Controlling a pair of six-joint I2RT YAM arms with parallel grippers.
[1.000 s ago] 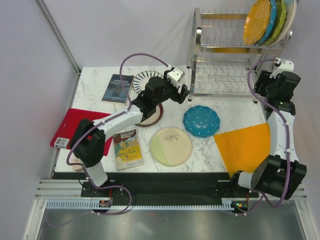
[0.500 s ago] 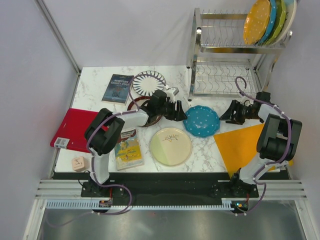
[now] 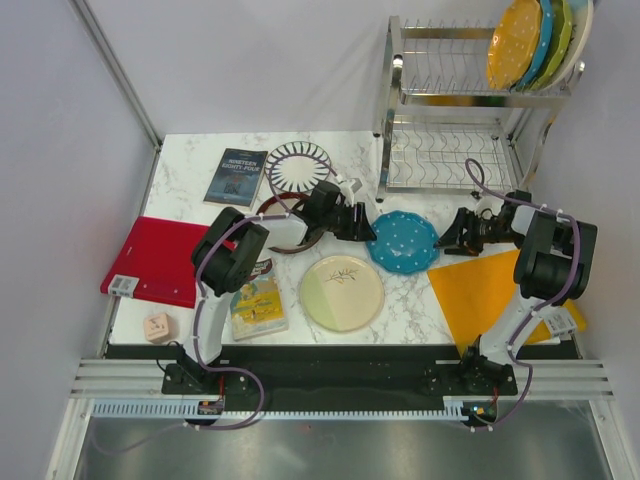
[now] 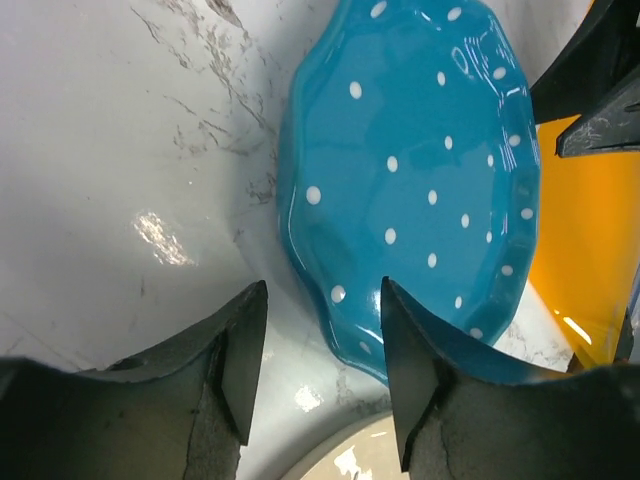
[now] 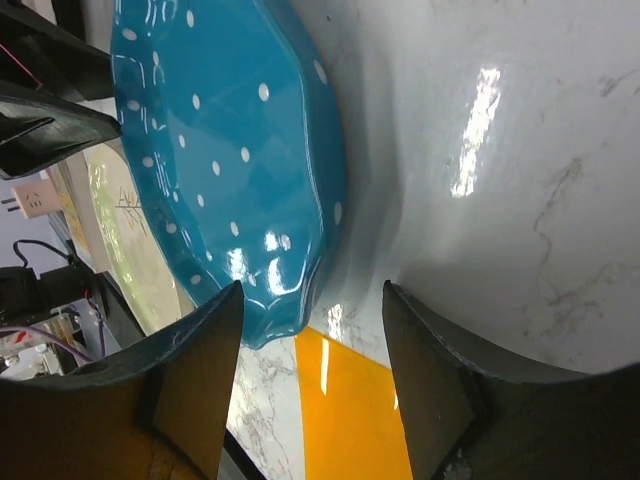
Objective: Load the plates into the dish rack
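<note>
A teal scalloped plate with white dots (image 3: 403, 241) lies flat on the marble table between both grippers. My left gripper (image 3: 367, 224) is open at its left rim; in the left wrist view the plate (image 4: 420, 170) lies just ahead of the open gripper (image 4: 322, 370). My right gripper (image 3: 447, 237) is open at the plate's right rim; the right wrist view shows the plate (image 5: 225, 150) ahead of the open gripper (image 5: 310, 390). A cream-and-green twig plate (image 3: 342, 292), a maroon-rimmed plate (image 3: 285, 225) and a black-striped plate (image 3: 298, 165) lie on the table. The steel dish rack (image 3: 460, 110) stands at the back right.
Several coloured plates (image 3: 530, 40) stand in the rack's upper shelf at its right end. An orange board (image 3: 490, 295) lies under the right arm. A red board (image 3: 155, 260), two books (image 3: 238, 177) (image 3: 258, 295) and a small block (image 3: 157, 326) are on the left.
The left gripper has moved down to the teal plate's left rim. The right gripper has moved down and well left to the plate's right rim. A second ago the right arm was raised by the rack.
</note>
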